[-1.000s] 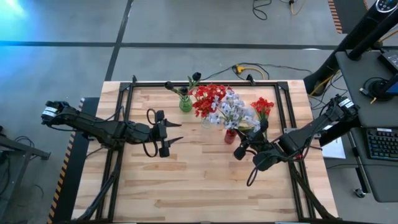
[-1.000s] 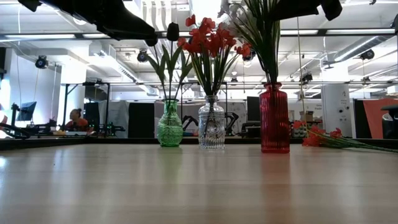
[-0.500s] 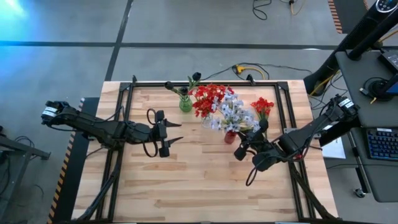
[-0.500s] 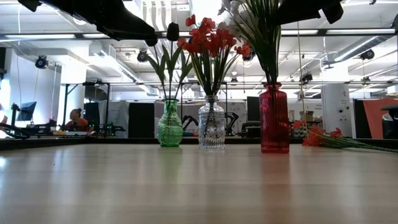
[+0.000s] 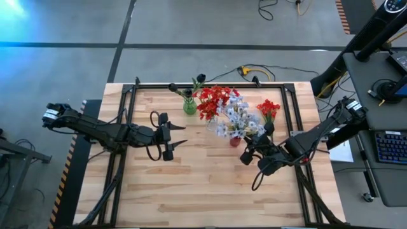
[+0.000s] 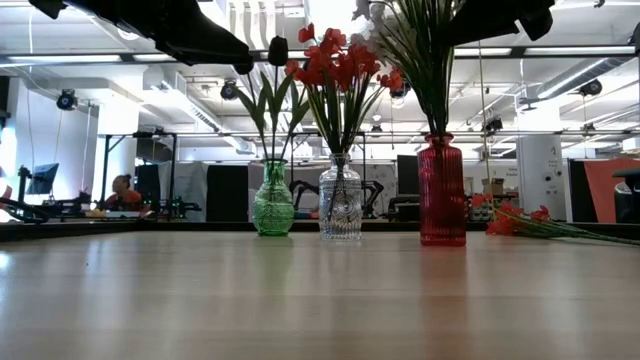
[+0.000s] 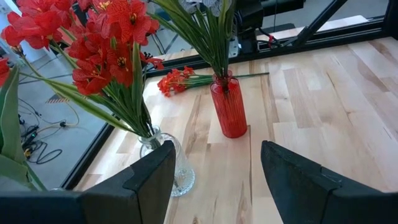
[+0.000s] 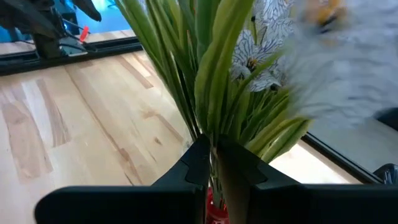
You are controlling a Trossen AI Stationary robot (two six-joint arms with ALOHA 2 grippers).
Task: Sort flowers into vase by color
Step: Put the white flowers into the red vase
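- Three vases are lined up across the far half of the wooden desk (image 5: 191,184), apparently so that each colour gets its own: a green vase (image 6: 273,210) with the dark-budded spray (image 6: 277,50), a clear vase (image 6: 340,210) with the red blossoms (image 5: 213,102), and a red vase (image 6: 441,190) with the pale blue-white blossoms (image 5: 236,117).
- The right pincer (image 8: 213,163) is seen closed on the green stems of the pale spray just above the red vase's mouth, seemingly to steady or seat the bunch there.
- The left pincer (image 5: 180,135) is held with its jaws parted and nothing between them, hovering over the desk left of the vases, judged to be waiting.
- One loose red spray (image 7: 177,79) is left lying on the desk beyond the red vase, presumably not yet sorted.
- In the right wrist view the red vase is almost wholly hidden behind the fingers, and some blossoms are blurred.
- In the low view both arms are cut off at the top edge, and whether the stems are fully seated cannot be made out.
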